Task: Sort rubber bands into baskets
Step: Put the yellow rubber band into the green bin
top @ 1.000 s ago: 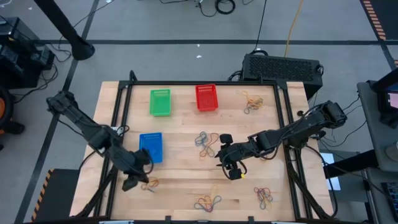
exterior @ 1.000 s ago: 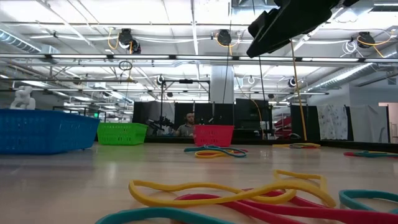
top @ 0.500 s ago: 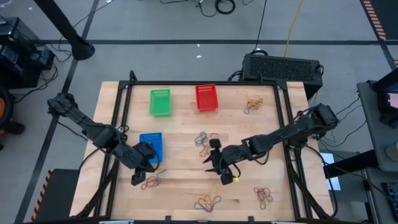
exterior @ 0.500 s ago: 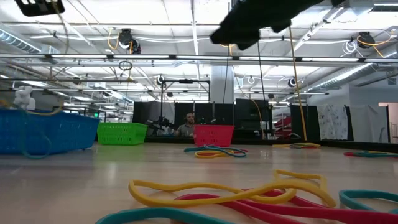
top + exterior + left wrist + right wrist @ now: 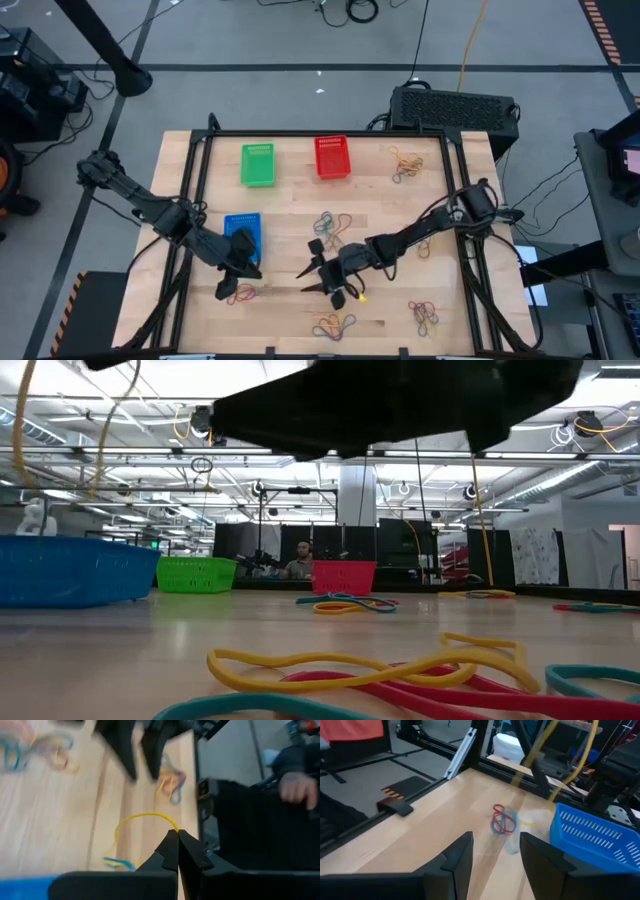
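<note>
My left gripper (image 5: 245,272) hangs above the near left of the table, just in front of the blue basket (image 5: 243,230), shut on a yellow rubber band (image 5: 142,816). The band's strands show in the low view (image 5: 20,430), clear of the wood. My right gripper (image 5: 312,268) is open over the table's near middle, pointing toward the left arm, with nothing between its fingers (image 5: 461,854). The green basket (image 5: 257,164) and red basket (image 5: 332,157) stand at the far edge. Loose rubber bands lie in piles (image 5: 330,226), (image 5: 333,324), (image 5: 240,294). My left gripper pinches the yellow band at one point of its loop (image 5: 173,827), at the free ends of its two shut fingers. The rest of the loop hangs out slack beyond the fingertips, lifted off the table.
More band piles lie at the far right (image 5: 405,162) and near right (image 5: 424,316). Red and blue bands (image 5: 504,820) rest on the wood beside the blue basket (image 5: 592,837). Black frame rails (image 5: 195,180) run along both sides of the table. A person sits far behind (image 5: 298,565).
My right gripper has swept toward the table's left and near edge and come down, staying open. My left gripper has shifted a little toward the right and rolled, carrying the yellow band, which now hangs clear of the table.
</note>
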